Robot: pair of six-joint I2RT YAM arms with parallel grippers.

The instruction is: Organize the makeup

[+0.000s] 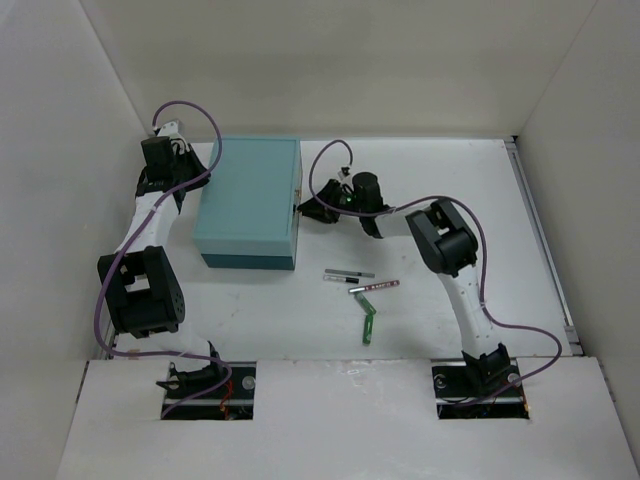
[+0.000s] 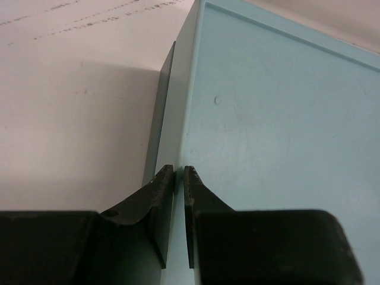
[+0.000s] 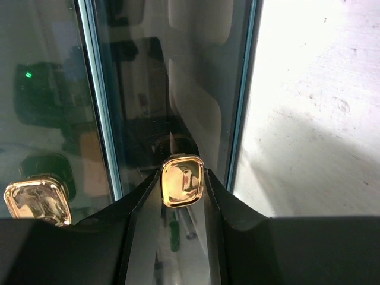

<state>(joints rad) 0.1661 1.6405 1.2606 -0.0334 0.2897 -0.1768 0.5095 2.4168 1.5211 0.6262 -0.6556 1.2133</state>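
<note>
Presently: teal box (image 1: 248, 200) touched from two sides, several makeup pieces loose on the white table (image 1: 450, 200).
Box: large, lid down, standing at the back left of the table. Left gripper (image 2: 179, 178): at the box's far left corner, jaws narrowed to a slit with the tips resting against the top edge of the box. Right gripper (image 3: 183, 175): at the box's glossy right side, jaws closed narrowly around a gold knob (image 3: 183, 185); a second gold knob (image 3: 35, 202) sits beside it, untouched. Makeup, all lying flat right of the box's near corner and apart from both grippers: green stick (image 1: 369, 322) nearest the arm bases, pink pencil (image 1: 376, 287) just above it, black-capped clear tube and grey pencil (image 1: 349, 274) just beyond that, the two pencils roughly parallel.
</note>
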